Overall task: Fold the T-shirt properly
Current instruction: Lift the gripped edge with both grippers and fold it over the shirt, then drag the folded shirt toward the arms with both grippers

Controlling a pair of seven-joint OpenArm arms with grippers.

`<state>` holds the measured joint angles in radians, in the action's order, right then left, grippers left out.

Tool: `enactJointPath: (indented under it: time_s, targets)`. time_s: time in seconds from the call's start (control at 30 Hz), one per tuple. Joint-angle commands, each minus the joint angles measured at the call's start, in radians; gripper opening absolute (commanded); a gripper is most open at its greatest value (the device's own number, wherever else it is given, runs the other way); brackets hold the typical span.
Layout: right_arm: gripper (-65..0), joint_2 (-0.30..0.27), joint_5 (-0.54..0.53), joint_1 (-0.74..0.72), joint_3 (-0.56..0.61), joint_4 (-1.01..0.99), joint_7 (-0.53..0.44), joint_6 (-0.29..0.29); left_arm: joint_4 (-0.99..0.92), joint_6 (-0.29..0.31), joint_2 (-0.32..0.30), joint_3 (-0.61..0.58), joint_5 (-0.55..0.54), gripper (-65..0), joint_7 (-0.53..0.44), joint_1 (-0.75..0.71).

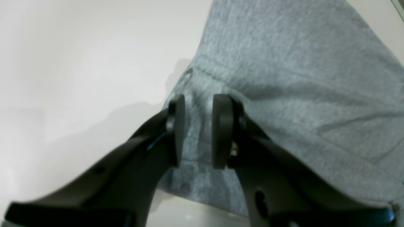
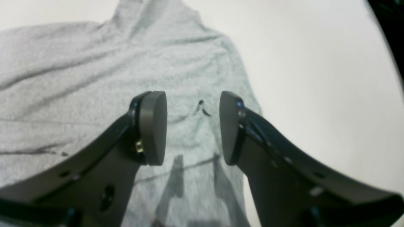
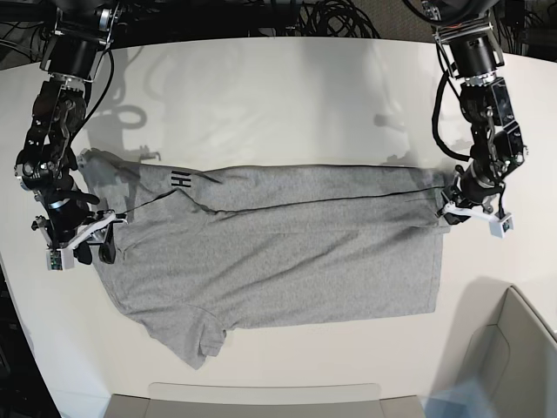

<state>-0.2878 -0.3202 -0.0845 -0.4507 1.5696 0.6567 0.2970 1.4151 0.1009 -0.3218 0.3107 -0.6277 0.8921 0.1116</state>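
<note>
The T-shirt (image 3: 278, 248) is soft heather-grey knit with a slightly fuzzy nap, lying flat on a smooth, matt white table (image 3: 287, 104). It is folded lengthwise: an upper layer is turned over along a dark seam line, and a scrap of black block lettering (image 3: 180, 180) peeks out near the fold. A short sleeve (image 3: 196, 335) sticks out from the lower edge. Shallow creases run across the cloth. Its long axis runs from one gripper to the other, sleeve end toward the right gripper, straight hem end toward the left one.

The left gripper (image 1: 195, 129) hangs low over the hem corner, its black arm reaching in from the table's far edge. Its rounded, matt black pads (image 1: 222, 130) stand apart with grey cloth visible between them, nothing pinched.

The right gripper (image 2: 192, 127) hovers well above the shoulder end, tilted down, its arm likewise bent in from the far edge. Its pads (image 2: 154, 127) are grey, oval and spread wide; the cloth below lies flat and bears their shadows. Neither gripper holds anything.
</note>
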Motion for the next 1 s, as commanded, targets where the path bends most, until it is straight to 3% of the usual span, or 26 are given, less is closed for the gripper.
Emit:
enactJointPath:
  time_s: [0.0,0.13,0.27,0.57,0.77,0.97]
  targets:
    - [-37.7,-0.021,-0.006,0.005,-0.035,0.035,-0.018,0.001,0.051,0.007,-0.017,0.006,-0.008,-49.0,0.017,-0.002]
    - [-37.7,-0.012,-0.01,0.099,-0.159,0.081,0.071,0.003,0.157,0.007,-0.01,0.006,-0.008,-49.0,0.085,-0.053]
    - [-37.8,-0.003,-0.087,0.203,-0.244,0.059,0.09,0.003,0.175,0.007,-0.015,0.006,-0.007,-48.8,0.095,-0.094]
    - [-37.8,-0.046,-0.113,0.219,-0.242,-0.189,0.041,0.003,0.108,0.007,-0.017,0.005,-0.005,-48.6,0.091,-0.108]
    - [-37.8,-0.067,-0.113,0.214,-0.15,-0.206,0.022,0.003,0.066,0.01,-0.036,0.006,-0.005,-48.6,0.045,-0.106]
    - [-37.8,-0.067,-0.113,0.199,-0.136,-0.206,0.025,0.003,0.037,0.01,-0.053,0.006,-0.005,-48.6,0.006,-0.111]
